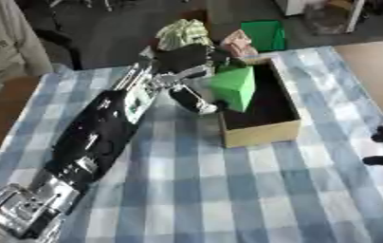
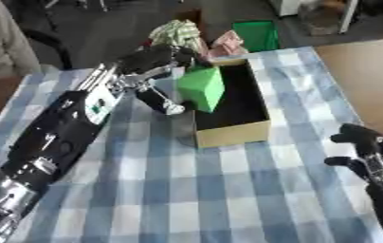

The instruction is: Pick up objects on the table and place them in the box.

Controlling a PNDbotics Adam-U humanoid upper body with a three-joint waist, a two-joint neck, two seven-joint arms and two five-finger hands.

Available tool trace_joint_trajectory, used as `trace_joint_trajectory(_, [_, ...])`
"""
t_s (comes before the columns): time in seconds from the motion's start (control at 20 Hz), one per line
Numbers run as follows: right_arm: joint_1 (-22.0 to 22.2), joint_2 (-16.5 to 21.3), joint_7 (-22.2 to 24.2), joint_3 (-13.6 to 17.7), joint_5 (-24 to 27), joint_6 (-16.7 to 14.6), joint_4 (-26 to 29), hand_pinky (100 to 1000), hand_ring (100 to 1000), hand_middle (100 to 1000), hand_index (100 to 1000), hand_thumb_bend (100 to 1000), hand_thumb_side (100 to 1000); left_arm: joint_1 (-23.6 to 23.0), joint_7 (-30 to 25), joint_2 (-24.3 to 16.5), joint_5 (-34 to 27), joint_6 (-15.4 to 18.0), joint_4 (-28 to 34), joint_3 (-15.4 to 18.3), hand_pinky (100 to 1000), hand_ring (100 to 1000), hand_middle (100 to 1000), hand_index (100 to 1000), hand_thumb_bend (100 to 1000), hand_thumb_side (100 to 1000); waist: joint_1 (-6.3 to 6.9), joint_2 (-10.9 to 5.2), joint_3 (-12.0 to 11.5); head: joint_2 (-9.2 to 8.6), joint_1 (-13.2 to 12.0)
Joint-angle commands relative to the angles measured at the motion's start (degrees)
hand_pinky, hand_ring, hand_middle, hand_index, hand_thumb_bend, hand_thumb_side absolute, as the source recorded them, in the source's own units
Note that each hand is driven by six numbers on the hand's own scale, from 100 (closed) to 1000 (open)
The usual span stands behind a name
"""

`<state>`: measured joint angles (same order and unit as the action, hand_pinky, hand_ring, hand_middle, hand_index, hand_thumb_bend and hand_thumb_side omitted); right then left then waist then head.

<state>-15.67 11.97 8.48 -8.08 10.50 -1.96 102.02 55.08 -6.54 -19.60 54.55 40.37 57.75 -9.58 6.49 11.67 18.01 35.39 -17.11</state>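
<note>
The left arm stretches up the blue-and-white checked counter (image 1: 228, 190) from the lower left, and its left hand (image 1: 191, 64) has its fingers and thumb curled round a green block (image 1: 236, 85). The block hangs tilted over the left wall of the box (image 1: 261, 133), partly above the dark inside, and I cannot tell whether it touches the rim. The box is open-topped cardboard and stands on the counter near the far edge. The right hand (image 2: 369, 147) hovers above the right side of the counter, well apart from the box, fingers relaxed and holding nothing. Beyond the far edge sit a pale striped bundle (image 1: 182, 33), something pink (image 1: 238, 43) and a green bin (image 1: 265, 34).
</note>
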Motion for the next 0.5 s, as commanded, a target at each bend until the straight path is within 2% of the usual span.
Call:
trace_joint_trajectory(0.05, [-0.9,0.1,0.4,-0.1,0.4,0.0,0.7,645,1000,678,822,100,641,1.4,2.6,0.2,4.4,0.3,-1.8,1.2,699,628,647,832,100,285,-0.16,-0.72,0.3,-0.99,-0.4])
trace_joint_trajectory(0.3, [-1.0,0.1,0.5,-0.2,0.3,0.1,0.6,646,1000,678,822,100,651,1.1,4.2,0.9,7.5,1.2,-3.8,1.2,775,769,819,887,172,310,0.25,-0.63,0.5,-1.08,-0.5])
trace_joint_trajectory(0.35, [-1.0,0.0,0.5,-0.2,0.3,0.1,0.6,646,1000,678,822,100,652,1.1,4.3,0.9,7.3,1.5,-3.7,1.2,794,799,851,905,169,349,0.30,-0.64,0.5,-1.04,-0.5])
trace_joint_trajectory(0.4, [-1.0,0.0,0.4,-0.2,0.3,0.1,0.5,646,1000,678,822,100,653,1.1,4.4,0.9,7.0,1.7,-3.6,1.1,807,817,870,917,180,351,0.33,-0.65,0.5,-1.00,-0.4])
trace_joint_trajectory(0.5, [-0.9,0.0,0.4,-0.1,0.3,0.1,0.5,646,1000,678,822,100,654,1.2,4.3,0.9,5.9,2.0,-3.1,1.0,826,847,897,936,162,436,0.35,-0.71,0.5,-0.97,-0.4])
